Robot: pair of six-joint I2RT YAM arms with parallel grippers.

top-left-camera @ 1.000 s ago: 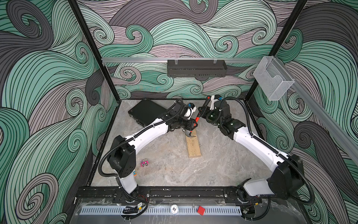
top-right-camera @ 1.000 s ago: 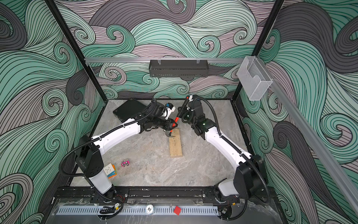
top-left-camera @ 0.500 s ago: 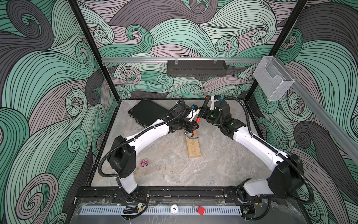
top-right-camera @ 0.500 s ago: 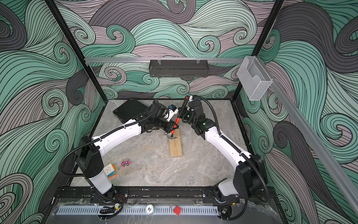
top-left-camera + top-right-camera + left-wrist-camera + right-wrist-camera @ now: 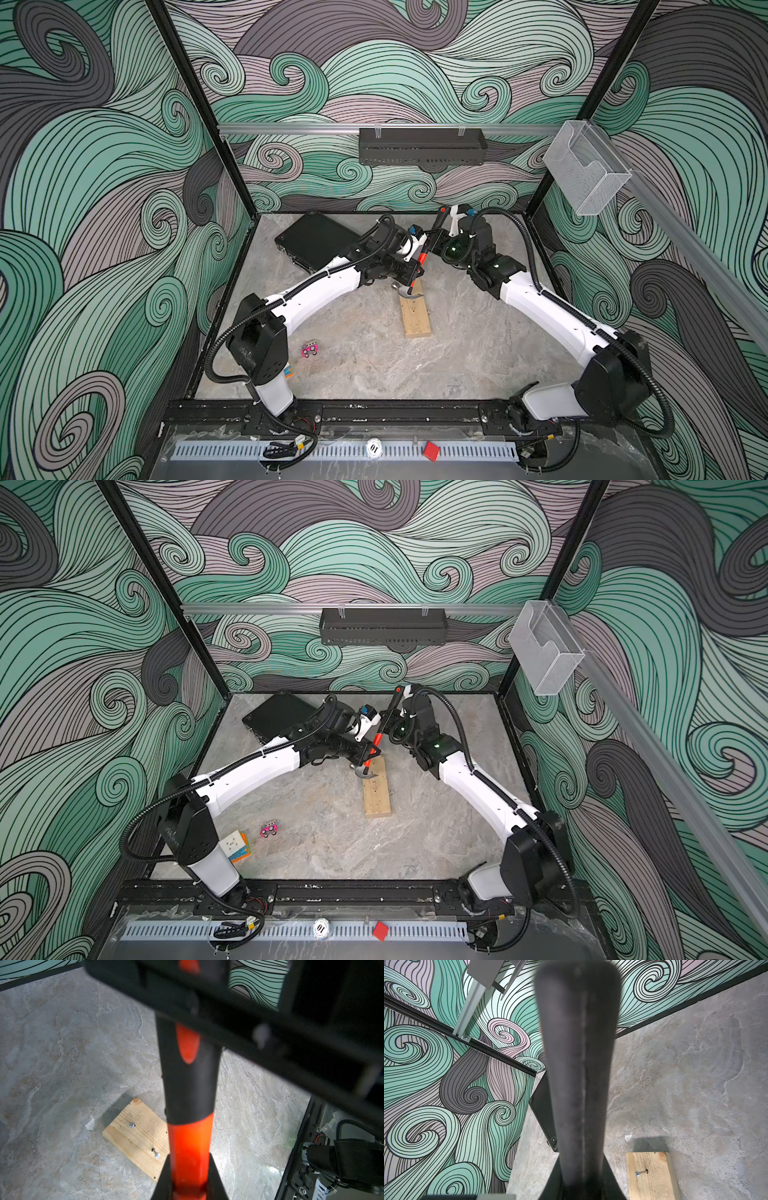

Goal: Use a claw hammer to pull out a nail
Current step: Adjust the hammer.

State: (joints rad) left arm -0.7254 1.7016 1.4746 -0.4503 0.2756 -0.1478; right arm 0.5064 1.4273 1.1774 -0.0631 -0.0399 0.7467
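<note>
Fingers (image 5: 163,1184) of the left gripper (image 5: 189,1182) press on both sides of the hammer (image 5: 190,1142), closed on its orange neck just below the black handle. Past the neck lies a wooden board (image 5: 135,1138) on the grey floor, with two nails (image 5: 132,1125) standing out of it.

From the right wrist, the right gripper (image 5: 582,1184) has its fingers (image 5: 553,1184) clamped on the black handle, which fills the middle of the picture. Beside it are the board's end with one nail leaning out (image 5: 638,1173) and the edge of a black case (image 5: 542,1109).

In both top views the hammer (image 5: 423,258) (image 5: 377,739) slants over the board's (image 5: 415,316) 12 o'clock end. Its grey head is low over the wood, though I cannot tell whether they touch. The handle rises toward 1 o'clock, ending in a red ring. The left gripper reaches it from 9 o'clock and the right gripper from 3 o'clock, higher up the handle. The case lies at 10 o'clock of the board, and a pink toy (image 5: 310,349) at 8 o'clock.
</note>
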